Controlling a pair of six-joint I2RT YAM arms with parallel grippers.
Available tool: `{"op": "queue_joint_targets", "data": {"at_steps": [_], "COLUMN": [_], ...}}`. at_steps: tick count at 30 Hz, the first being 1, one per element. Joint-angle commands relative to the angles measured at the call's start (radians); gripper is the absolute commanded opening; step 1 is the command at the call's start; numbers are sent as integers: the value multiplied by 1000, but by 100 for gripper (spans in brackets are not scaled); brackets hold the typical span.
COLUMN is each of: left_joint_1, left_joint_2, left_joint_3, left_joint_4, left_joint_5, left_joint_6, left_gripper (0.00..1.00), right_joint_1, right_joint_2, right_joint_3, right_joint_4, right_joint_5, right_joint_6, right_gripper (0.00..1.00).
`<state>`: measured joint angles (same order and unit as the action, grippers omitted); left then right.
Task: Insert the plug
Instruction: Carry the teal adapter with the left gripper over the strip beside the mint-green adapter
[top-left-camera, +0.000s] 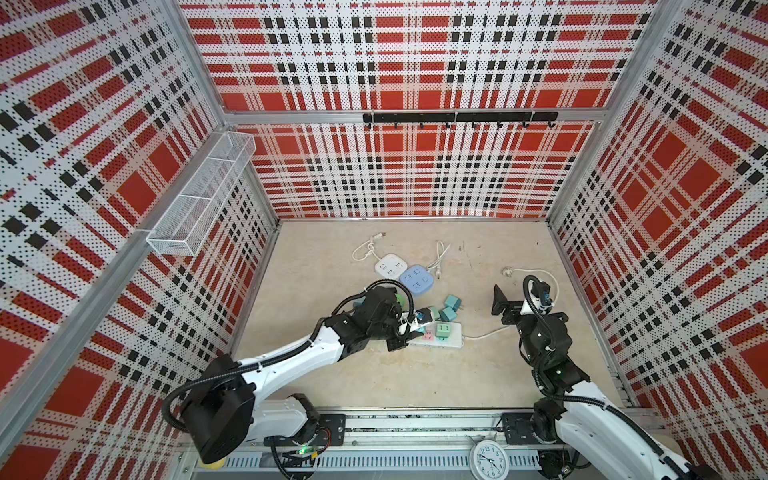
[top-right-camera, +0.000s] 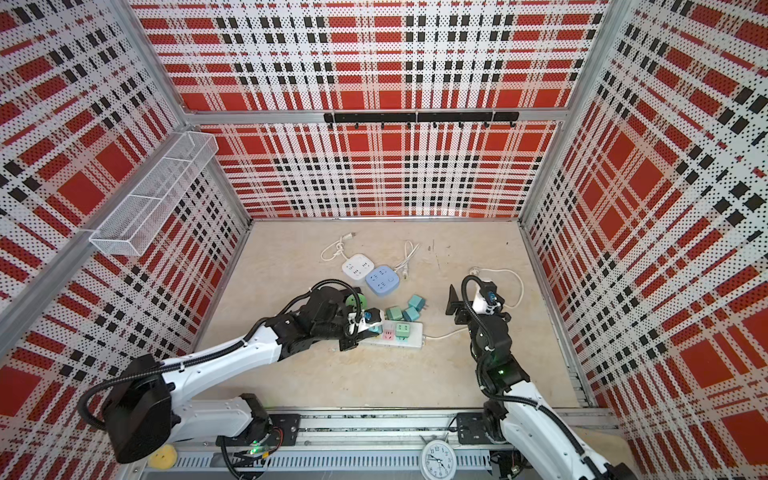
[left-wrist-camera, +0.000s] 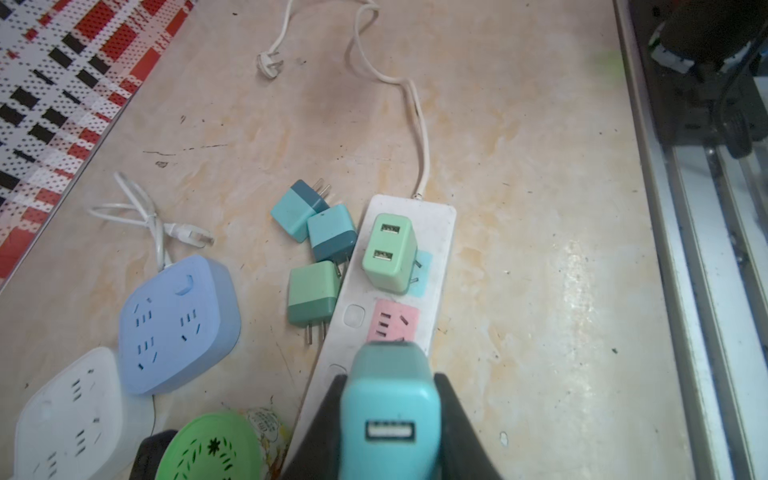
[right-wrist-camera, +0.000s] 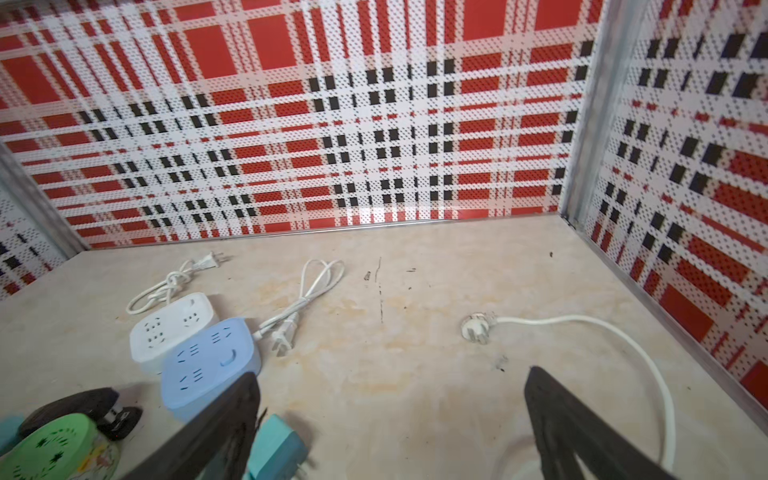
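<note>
A white power strip (left-wrist-camera: 436, 220) lies on the beige table, seen in both top views (top-left-camera: 451, 338). A pale green USB plug (left-wrist-camera: 388, 253) stands in its blue socket. Beside that is an empty pink socket (left-wrist-camera: 395, 326). My left gripper (left-wrist-camera: 390, 382) is shut on a teal USB plug (left-wrist-camera: 388, 407), held over the strip just short of the pink socket. Its prongs are hidden. Three loose plugs (left-wrist-camera: 311, 293) lie beside the strip. My right gripper (right-wrist-camera: 390, 374) hangs open and empty above the table's right side (top-left-camera: 515, 299).
A blue socket cube (left-wrist-camera: 178, 324) and a white socket cube (left-wrist-camera: 66, 415) sit behind the strip with their coiled cords. A green round lid (left-wrist-camera: 212, 449) lies by my left wrist. The strip's cord ends in a white plug (right-wrist-camera: 476, 328). A wire basket (top-left-camera: 199, 195) hangs on the left wall.
</note>
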<state>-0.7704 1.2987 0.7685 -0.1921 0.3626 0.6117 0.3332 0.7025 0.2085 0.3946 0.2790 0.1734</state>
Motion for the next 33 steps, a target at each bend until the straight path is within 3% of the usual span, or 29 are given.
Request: {"op": "queue_joint_targets", "data": {"at_steps": [1, 5, 9, 33], "left_joint_1": [17, 25, 16, 17], "left_joint_2": [38, 109, 176, 398], "left_joint_3": [59, 121, 159, 293], "left_joint_4": [-65, -130, -154, -190], "left_joint_5": [83, 106, 89, 98], "left_joint_6": [133, 176, 203, 235], "left_gripper": [0, 0, 0, 0], "right_joint_1": [-60, -85, -86, -85], "right_joint_2": [73, 175, 207, 278], "right_joint_3": [-43, -33, -59, 6], "right_joint_4": [96, 166, 229, 150], "right_joint_5": [-152, -228, -183, -240], "right_joint_6": [98, 100, 124, 117], "right_gripper": [100, 100, 100, 100]}}
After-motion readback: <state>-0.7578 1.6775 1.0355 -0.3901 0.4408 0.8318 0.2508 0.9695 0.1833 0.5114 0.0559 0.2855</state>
